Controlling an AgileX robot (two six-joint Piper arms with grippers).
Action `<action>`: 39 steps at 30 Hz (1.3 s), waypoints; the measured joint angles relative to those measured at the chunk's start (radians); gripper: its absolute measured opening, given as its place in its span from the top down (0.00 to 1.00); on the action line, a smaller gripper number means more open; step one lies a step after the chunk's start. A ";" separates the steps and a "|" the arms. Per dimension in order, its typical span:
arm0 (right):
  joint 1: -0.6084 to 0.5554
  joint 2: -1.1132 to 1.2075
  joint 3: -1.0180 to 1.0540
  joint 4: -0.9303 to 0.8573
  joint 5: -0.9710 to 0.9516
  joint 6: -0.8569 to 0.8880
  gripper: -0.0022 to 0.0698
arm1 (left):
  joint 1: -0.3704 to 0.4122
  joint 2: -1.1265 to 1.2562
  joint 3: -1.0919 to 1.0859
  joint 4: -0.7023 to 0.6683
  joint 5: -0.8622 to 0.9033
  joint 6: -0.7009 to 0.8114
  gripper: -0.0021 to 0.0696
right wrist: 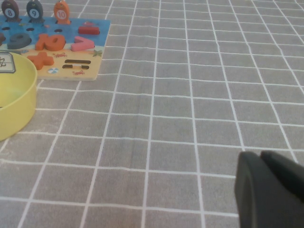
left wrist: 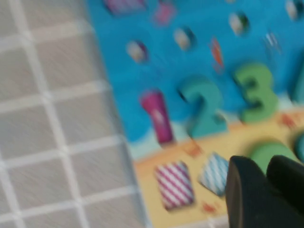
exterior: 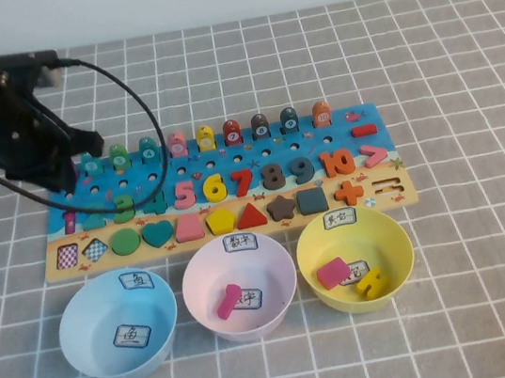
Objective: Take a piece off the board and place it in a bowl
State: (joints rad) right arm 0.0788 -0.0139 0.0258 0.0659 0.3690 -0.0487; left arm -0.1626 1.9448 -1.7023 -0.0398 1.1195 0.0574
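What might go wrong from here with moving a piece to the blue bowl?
The left gripper hangs over the board's left end near the magenta 1, which it may grab by mistake. The blue bowl sits close beside the pink bowl, so a drop may land wrong. The right gripper, shut, sits off to the table's right, no threat.

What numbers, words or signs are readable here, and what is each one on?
"2 3 4 5 6 7 8 9 10": big coloured digits on the board.
"+", ">", "-": sign pieces at the board's right end.
"8", "9", "10": fish pegs.
Light blue bowl, pink bowl, yellow bowl: white labels with black characters, too small to read.
Left gripper hangs over the board's left end; right gripper hangs over bare table; neither carries text.
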 joint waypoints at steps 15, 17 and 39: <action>0.000 0.000 0.000 0.000 0.000 0.000 0.99 | 0.065 0.105 -0.140 0.040 -0.038 -0.017 0.59; 0.000 0.000 0.000 0.000 0.000 0.000 0.99 | 0.069 0.120 -0.140 0.040 -0.050 -0.018 0.54; 0.000 0.000 0.000 0.000 0.000 0.000 0.99 | 0.072 0.169 -0.144 0.024 -0.223 -0.020 0.50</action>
State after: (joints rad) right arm 0.0788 -0.0139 0.0258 0.0659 0.3690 -0.0487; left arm -0.0902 2.1137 -1.8467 -0.0157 0.8970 0.0370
